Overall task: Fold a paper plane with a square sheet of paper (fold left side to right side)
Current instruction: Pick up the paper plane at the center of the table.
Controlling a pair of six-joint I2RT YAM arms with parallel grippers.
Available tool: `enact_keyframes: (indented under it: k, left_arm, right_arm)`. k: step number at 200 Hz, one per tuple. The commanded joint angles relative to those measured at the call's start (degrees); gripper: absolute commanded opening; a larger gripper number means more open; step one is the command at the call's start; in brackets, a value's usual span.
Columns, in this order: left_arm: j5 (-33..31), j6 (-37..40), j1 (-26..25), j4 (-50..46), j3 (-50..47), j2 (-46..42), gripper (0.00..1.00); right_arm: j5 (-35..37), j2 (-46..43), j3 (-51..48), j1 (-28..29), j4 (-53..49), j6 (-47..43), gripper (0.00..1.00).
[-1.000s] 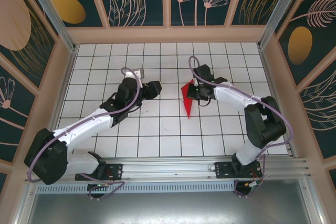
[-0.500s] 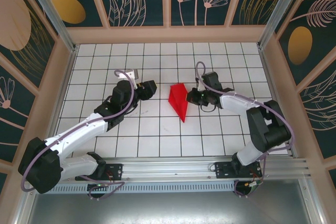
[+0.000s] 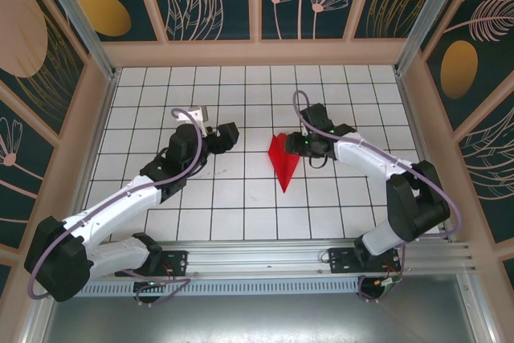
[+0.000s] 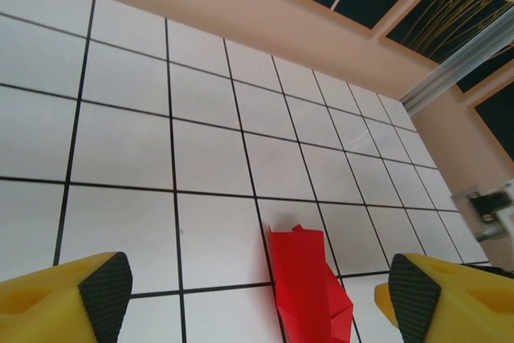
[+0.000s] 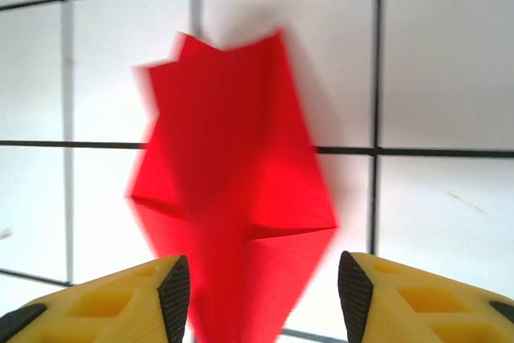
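Red paper plane (image 3: 283,158) (creased) on table (image 3: 241,202)

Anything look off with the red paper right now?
Slightly. On the paper plane, the wide end looks ragged in both wrist views: layers end in uneven points, not one clean edge. The right wrist view is blurred, so take that loosely. Nothing else stands out.
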Motion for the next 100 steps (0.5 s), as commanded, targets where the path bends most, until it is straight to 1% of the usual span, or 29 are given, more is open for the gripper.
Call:
enact_keyframes:
  k: [1,31,58,84,100]
  left_arm:
    - [-2.2,1.4,0.4,-0.5,-0.5,-1.6,0.88]
    - [-2.4,1.8,0.3,-0.8,-0.8,-2.1,0.89]
    - [-2.4,1.7,0.4,-1.2,-0.9,-2.2,0.89]
    - [-2.2,1.3,0.4,-1.0,-1.1,-2.0,0.89]
    - [-2.2,1.4,0.4,-1.2,-1.1,-2.0,0.89]
  right_arm:
    - [2.1,-0.5,1.1,3.4,-6.6,1.3,0.58]
    - [0.2,3.7,-0.2,5.4,-3.9,4.9,0.60]
    - [1.8,7.6,1.4,7.0,-4.8,5.9,0.59]
    - [1.2,9.9,1.7,7.7,-4.7,6.6,0.55]
    - [1.4,11.1,1.5,7.9,-4.8,7.0,0.49]
